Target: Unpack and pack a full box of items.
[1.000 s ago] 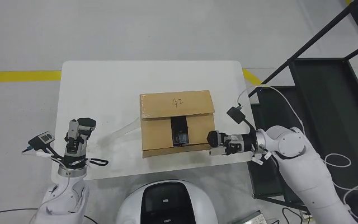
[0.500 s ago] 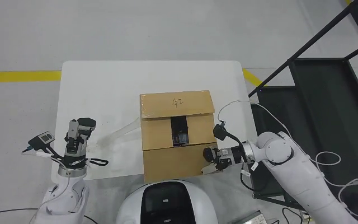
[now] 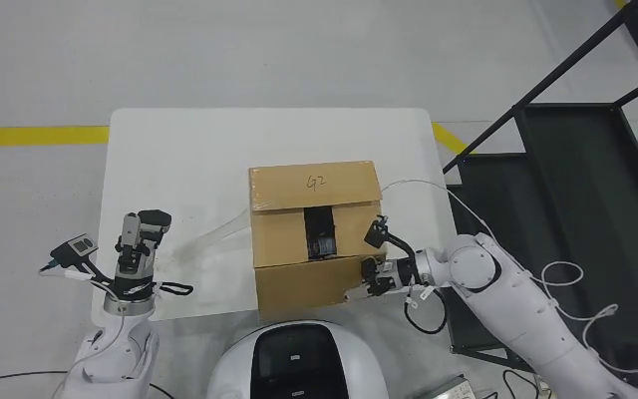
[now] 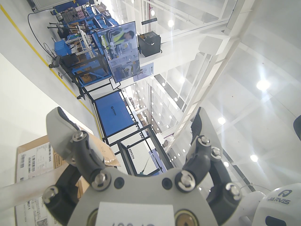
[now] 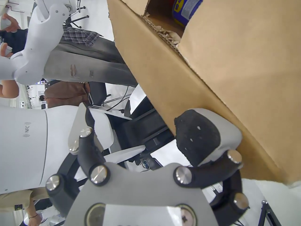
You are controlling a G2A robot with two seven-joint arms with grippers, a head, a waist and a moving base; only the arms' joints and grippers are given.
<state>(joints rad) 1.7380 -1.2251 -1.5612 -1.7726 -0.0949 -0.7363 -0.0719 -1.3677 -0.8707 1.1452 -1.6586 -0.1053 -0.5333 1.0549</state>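
Cardboard box (image 3: pixel 299 204) with handwritten mark (image 3: pixel 317 182), labelled can (image 5: pixel 188 3) inside

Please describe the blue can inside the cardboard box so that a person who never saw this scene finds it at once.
A brown cardboard box stands on the white table, its top flaps partly open. Inside the gap between the flaps is the blue can: the only blue, round thing there, next to something red.

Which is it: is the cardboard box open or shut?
Partly open: a dark gap breaks the top of the cardboard box, and the right wrist view shows a blue can inside.
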